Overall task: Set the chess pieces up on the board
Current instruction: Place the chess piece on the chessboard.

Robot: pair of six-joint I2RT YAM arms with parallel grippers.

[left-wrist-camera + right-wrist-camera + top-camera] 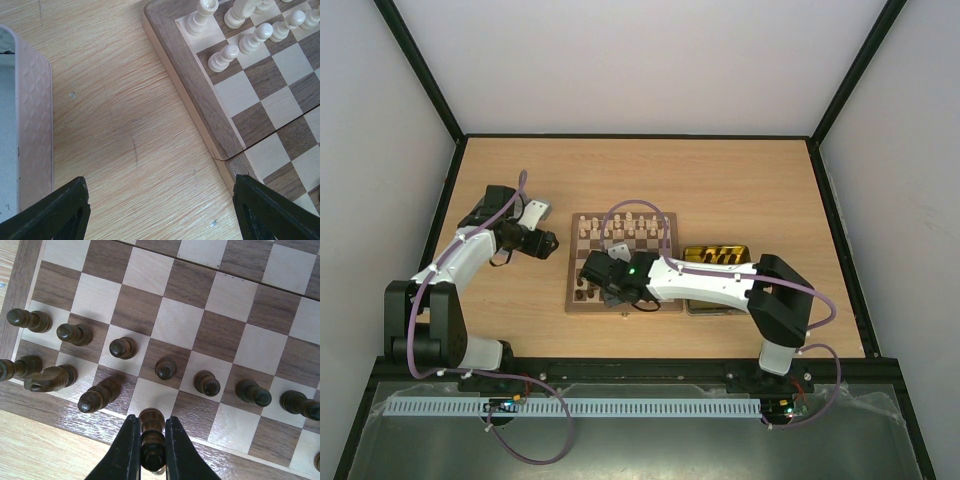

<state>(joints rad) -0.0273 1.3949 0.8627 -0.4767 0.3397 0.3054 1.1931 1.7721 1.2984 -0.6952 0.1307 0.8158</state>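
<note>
Right end effector point(151, 422), clenched on a dark piece point(152, 450) above the near rim of the board point(65, 412), indicates back-rank placement, apparently next requiring lowering onto the vacant square point(150, 396) just ahead; left end effector point(161, 200) hangs released over the bench point(115, 125).

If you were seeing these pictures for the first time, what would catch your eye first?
The right gripper clamps a dark chess piece over the near edge of the board, just behind a row of dark pawns. The pale pieces line the far side, and the left gripper hangs open over the table between the board and a tin lid.
</note>
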